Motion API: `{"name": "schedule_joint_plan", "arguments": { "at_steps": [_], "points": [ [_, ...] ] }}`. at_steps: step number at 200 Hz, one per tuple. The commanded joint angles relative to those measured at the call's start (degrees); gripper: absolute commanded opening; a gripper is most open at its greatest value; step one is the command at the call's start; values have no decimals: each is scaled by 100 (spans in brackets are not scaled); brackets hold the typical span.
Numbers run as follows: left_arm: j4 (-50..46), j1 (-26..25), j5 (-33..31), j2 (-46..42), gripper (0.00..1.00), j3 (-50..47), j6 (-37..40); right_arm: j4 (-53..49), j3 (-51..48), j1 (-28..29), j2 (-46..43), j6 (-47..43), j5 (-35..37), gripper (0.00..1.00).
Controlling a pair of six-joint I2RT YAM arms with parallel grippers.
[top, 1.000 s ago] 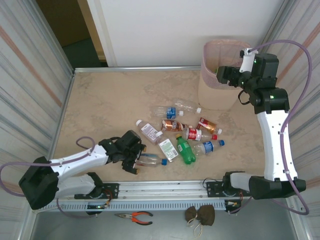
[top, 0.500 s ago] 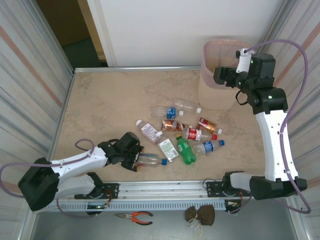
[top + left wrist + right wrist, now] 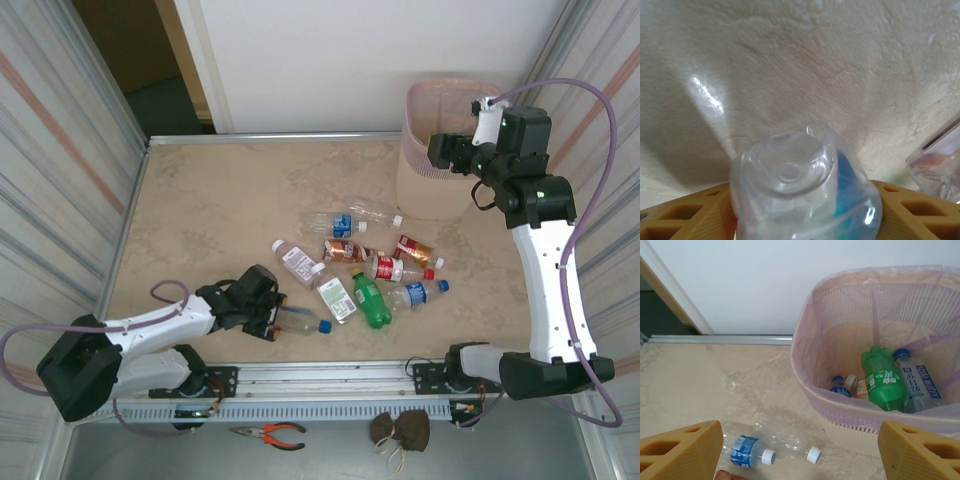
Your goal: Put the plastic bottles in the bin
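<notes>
Clear bottle [image 3: 805,195] btwn left fingers [image 3: 685,215]; neck end cut off.

The left fingers [image 3: 685,217] have closed in on the clear bottle [image 3: 800,190]. The right arm [image 3: 540,250] has edged slightly left.

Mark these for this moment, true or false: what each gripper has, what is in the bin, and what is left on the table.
1. The left gripper has a clear blue-capped bottle between its fingers. True.
2. The bin holds nothing. False: the right wrist view shows a green bottle and a few others inside it.
3. The right gripper carries a bottle. False: its jaws stand open with nothing between them.
4. A red-labelled bottle lies on the table. True.
5. The bin lies tipped on its side. False: it stands upright.
</notes>
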Motion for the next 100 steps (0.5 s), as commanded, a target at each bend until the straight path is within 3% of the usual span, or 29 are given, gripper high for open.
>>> {"name": "schedule_joint_plan", "arguments": {
  "at_steps": [1, 50, 100],
  "points": [
    [-68, 57, -38, 73, 62, -110, -1769, -28, 168, 46, -67, -86, 124, 79],
    [-557, 125, -277, -298, 56, 73, -1459, -85, 202, 74, -165, -87, 144, 78],
    [-1464, 568, -753, -1005, 54, 681, -60, -69, 159, 91, -301, 81, -209, 78]
  ]
}}
